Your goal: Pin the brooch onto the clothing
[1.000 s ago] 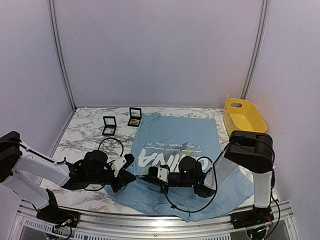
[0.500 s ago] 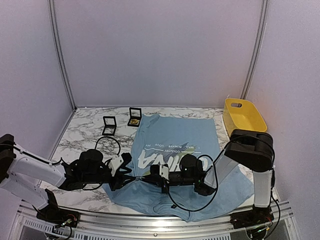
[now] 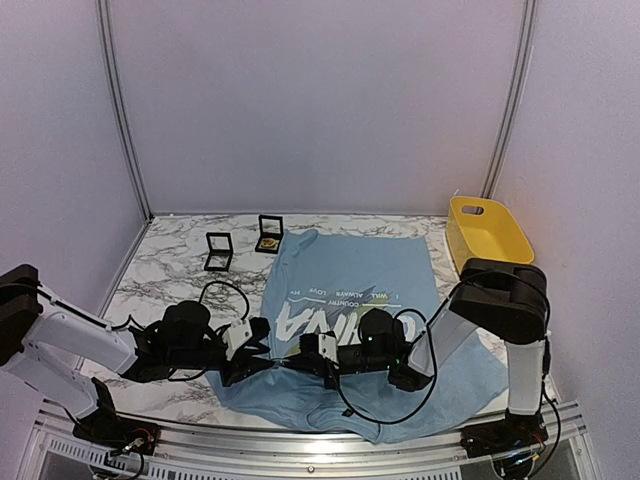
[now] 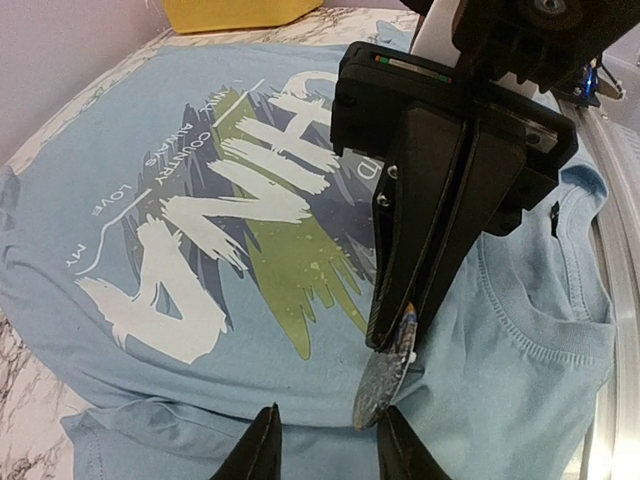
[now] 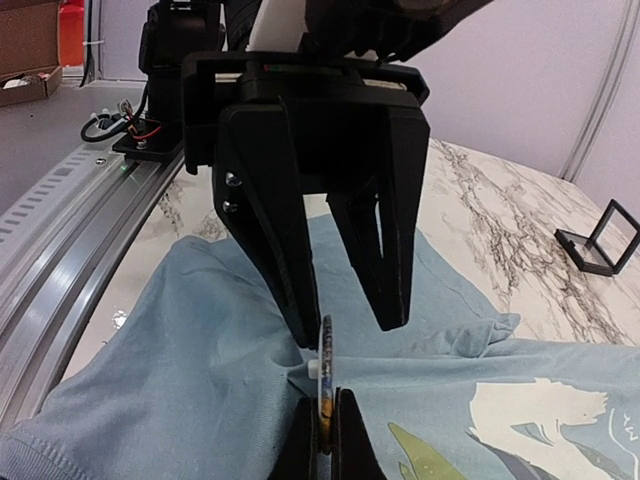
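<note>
The shirt (image 3: 360, 270) lies flat at the centre of the table (image 3: 170, 270), with a yellow bin (image 3: 487, 232) at the right. At lower centre, the left gripper (image 4: 325, 450) has its jaws spread, 1 finger on each side of the brooch (image 4: 385, 375). The right gripper (image 4: 395, 335) pinches the brooch's edge, holding it upright on the fabric near the collar.

In the left wrist view the lower edge cuts the left fingers (image 4: 262, 452) down to their tips. The brooch (image 4: 384, 378) just ahead of them stands edge-on, so its face is unreadable. The right fingers (image 5: 345, 445) are likewise clipped at the bottom of their own view, and whether the pin beyond them has entered the T-shirt (image 5: 180, 360) cannot be told. From above, the brooch between both pairs of fingers is too small to make out.
</note>
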Motion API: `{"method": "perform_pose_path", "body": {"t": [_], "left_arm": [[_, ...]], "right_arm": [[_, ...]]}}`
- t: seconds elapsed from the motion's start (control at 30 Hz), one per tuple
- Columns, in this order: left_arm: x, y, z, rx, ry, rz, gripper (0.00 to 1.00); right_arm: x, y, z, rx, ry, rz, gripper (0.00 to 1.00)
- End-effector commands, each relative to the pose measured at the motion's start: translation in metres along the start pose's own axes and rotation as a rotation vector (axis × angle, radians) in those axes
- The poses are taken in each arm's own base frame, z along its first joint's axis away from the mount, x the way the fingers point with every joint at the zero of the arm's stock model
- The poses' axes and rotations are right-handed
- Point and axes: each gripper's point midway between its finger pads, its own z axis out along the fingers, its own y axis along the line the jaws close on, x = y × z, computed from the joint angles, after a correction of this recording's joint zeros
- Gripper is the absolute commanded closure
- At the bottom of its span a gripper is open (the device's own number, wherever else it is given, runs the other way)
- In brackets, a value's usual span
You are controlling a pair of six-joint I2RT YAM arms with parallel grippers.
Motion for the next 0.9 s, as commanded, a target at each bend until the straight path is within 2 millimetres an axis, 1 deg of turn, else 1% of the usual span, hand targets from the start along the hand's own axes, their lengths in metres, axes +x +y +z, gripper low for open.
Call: {"method": "perform_pose_path", "body": {"t": [0.0,0.17,0.27,0.37,0.5,0.57,0.7,0.77,0.8,0.87], "left_arm": [[-0.01,-0.011,0.003,0.054,-0.047,0.068,0.71],[-0.004,-0.019,0.006,0.084,-0.033,0.073,0.74],[-0.009,-0.019,0.007,0.09,-0.047,0.072,0.81],[-0.015,-0.027,0.007,0.131,-0.066,0.043,0.86],[-0.018,-0.031,0.003,0.146,-0.082,0.022,0.94],[-0.018,-0.033,0.002,0.155,-0.087,0.021,1.0],[-0.016,-0.032,0.002,0.143,-0.082,0.014,1.0],[-0.015,-0.03,0.001,0.127,-0.08,0.007,1.0],[-0.015,-0.029,0.0,0.119,-0.08,0.007,1.0],[-0.014,-0.027,-0.001,0.107,-0.081,0.008,1.0]], "right_arm": [[-0.022,-0.001,0.003,-0.028,-0.045,-0.037,1.0],[-0.022,-0.001,0.003,-0.029,-0.046,-0.04,1.0],[-0.021,0.0,0.004,-0.037,-0.046,-0.038,1.0],[-0.02,0.002,0.005,-0.047,-0.046,-0.038,1.0],[-0.019,0.004,0.004,-0.06,-0.041,-0.04,1.0],[-0.018,0.004,0.005,-0.06,-0.037,-0.042,1.0],[-0.019,0.0,0.004,-0.037,-0.029,-0.051,1.0],[-0.021,-0.005,0.0,-0.003,-0.018,-0.067,0.85],[-0.022,-0.007,-0.003,0.018,-0.008,-0.075,0.79],[-0.02,-0.01,-0.01,0.047,0.023,-0.081,0.72]]}}
